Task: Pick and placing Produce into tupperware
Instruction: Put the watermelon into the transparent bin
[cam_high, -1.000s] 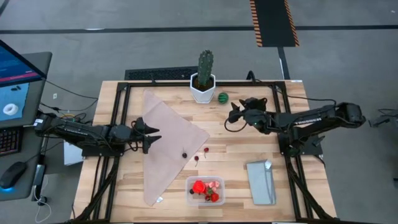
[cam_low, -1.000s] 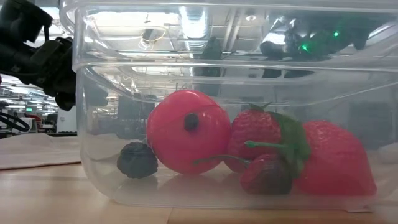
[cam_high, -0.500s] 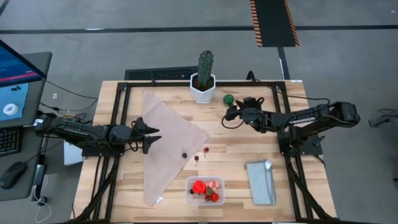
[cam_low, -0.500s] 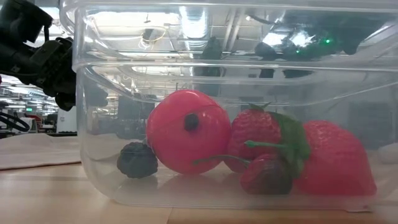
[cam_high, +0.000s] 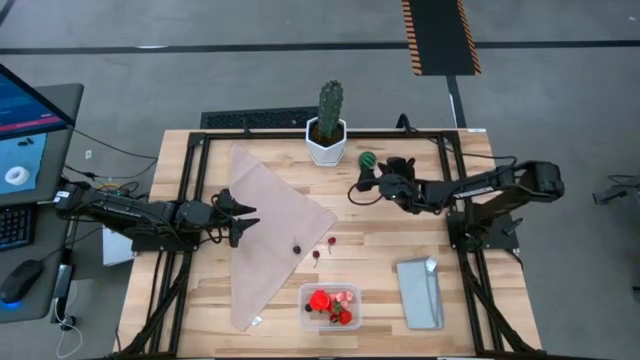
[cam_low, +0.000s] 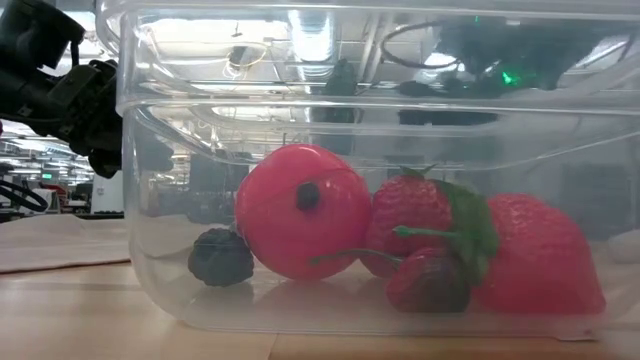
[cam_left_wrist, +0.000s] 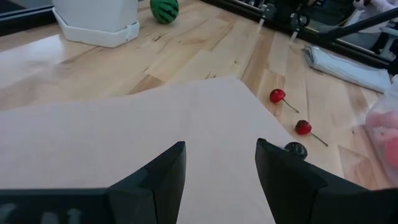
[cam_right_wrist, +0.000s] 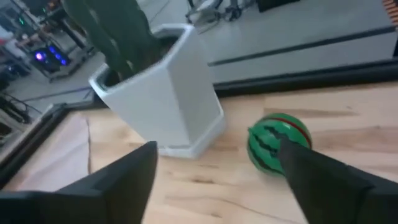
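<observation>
Wooden slats form the table (cam_high: 380, 250), where the right gripper (cam_high: 362, 184) hangs with fingers spread wide and empty, just beside the green striped ball (cam_high: 367, 159) near the cactus pot (cam_high: 326, 140). Near the front edge, the tupperware (cam_high: 331, 305) holds strawberries (cam_low: 535, 255); two cherries (cam_high: 318, 253) lie loose nearby. Over the cloth (cam_high: 270, 220), the left gripper (cam_high: 246, 216) waits, partly open, empty.
</observation>
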